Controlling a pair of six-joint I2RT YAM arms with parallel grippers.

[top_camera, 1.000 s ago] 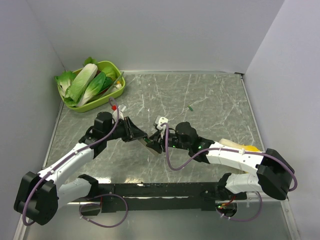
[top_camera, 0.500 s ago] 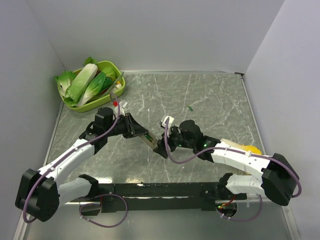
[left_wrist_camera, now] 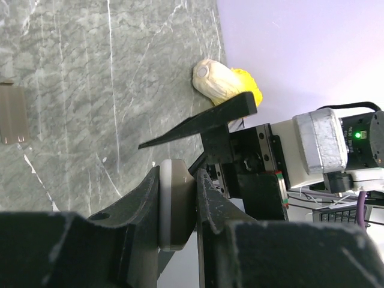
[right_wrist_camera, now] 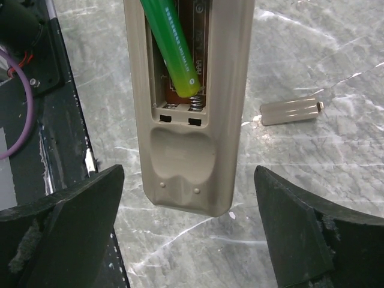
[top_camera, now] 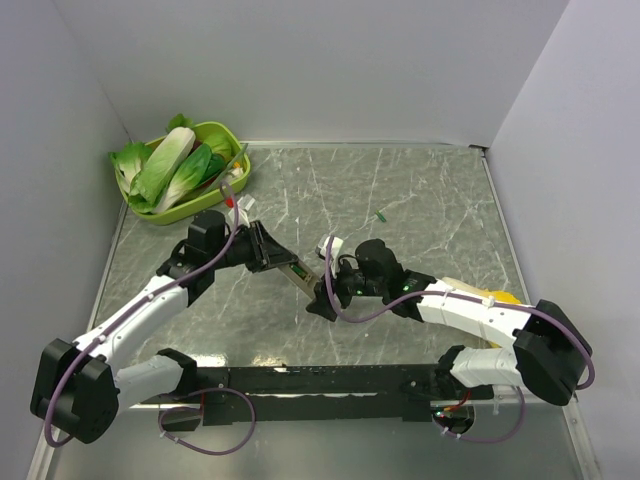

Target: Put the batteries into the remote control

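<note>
— From above, what is new?
— The right gripper has drawn back a little toward the near edge, off the remote control. A second ago it was up against it. The left gripper holds the remote between the two arms, well clear of the table. I take the retreat to mean that one cell has been let go.

— And the other one?
— The second battery lies on the table toward the far side, well apart from both arms. So about half the job remains, by my reckoning.

— What does the left wrist show?
— The left fingers are pressed onto the remote, which is seen edge-on as a pale slab. A black finger of the right gripper stands just beyond it.

— And the right wrist?
— The right gripper's jaws are spread wide and hold nothing, with the remote's grey-brown back lying below them. The compartment is open, and a green battery lies in it aslant, its lower end over the spring. Whether it is fully seated I cannot tell. The battery cover lies on the table below the remote.
</note>
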